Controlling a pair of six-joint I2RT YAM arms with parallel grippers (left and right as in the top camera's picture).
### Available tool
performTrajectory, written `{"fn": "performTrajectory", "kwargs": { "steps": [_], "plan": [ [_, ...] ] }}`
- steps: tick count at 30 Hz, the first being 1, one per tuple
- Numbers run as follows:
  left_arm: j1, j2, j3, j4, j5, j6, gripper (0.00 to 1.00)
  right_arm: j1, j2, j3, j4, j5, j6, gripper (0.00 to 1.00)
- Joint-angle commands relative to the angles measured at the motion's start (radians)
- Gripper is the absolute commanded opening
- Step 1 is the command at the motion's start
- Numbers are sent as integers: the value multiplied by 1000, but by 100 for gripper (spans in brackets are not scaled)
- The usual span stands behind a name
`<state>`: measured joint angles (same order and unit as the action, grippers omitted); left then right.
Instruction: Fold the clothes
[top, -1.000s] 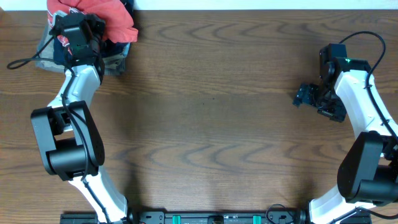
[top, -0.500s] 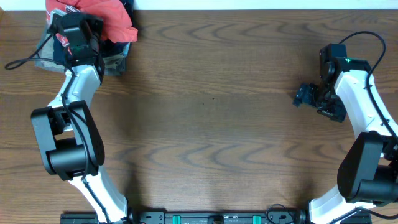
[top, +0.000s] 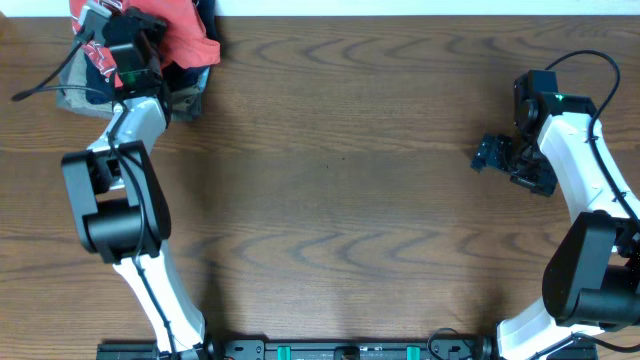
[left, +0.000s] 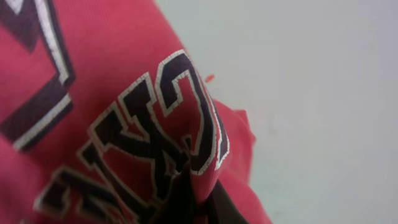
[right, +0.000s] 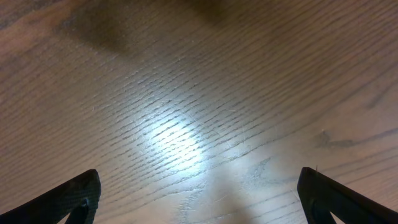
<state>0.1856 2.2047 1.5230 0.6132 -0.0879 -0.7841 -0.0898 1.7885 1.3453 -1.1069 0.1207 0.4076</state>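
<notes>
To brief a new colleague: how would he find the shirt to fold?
Go to the far left corner of the wooden table, where clothes are piled. The red T-shirt lies on top; the garments beneath are dark or grey.

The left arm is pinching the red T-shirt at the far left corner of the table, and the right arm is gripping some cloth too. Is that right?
Not quite. The right gripper has its jaws wide open with nothing in them; the right wrist view shows only bare wooden table below. The left gripper does pinch the red T-shirt at the far left corner.
</notes>
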Motion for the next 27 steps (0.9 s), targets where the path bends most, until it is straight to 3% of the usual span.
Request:
{"fn": "performTrajectory", "kwargs": {
  "steps": [1, 6, 11, 12, 15, 17, 20, 24, 27],
  "plan": [
    [11, 38, 79, 33, -59, 154, 6, -5, 1, 1, -1, 2, -12, 99],
    [11, 42, 131, 67, -60, 166, 6, -5, 1, 1, -1, 2, -12, 99],
    [15, 42, 166, 62, -60, 294, 10, -5, 1, 1, -1, 2, -12, 99],
    [16, 42, 166, 61, -60, 332, 29, -5, 1, 1, -1, 2, -12, 99],
    [27, 42, 166, 38, -59, 404, 36, -5, 1, 1, -1, 2, -12, 99],
    [37, 41, 166, 37, -58, 406, 65, -5, 1, 1, -1, 2, -12, 99],
    [48, 22, 166, 4, -10, 406, 98, -5, 1, 1, -1, 2, -12, 99],
    [49, -43, 166, -87, 132, 406, 98, -5, 1, 1, -1, 2, -12, 99],
    [50, -127, 166, -248, 234, 406, 98, -5, 1, 1, -1, 2, -12, 99]
  ]
}}
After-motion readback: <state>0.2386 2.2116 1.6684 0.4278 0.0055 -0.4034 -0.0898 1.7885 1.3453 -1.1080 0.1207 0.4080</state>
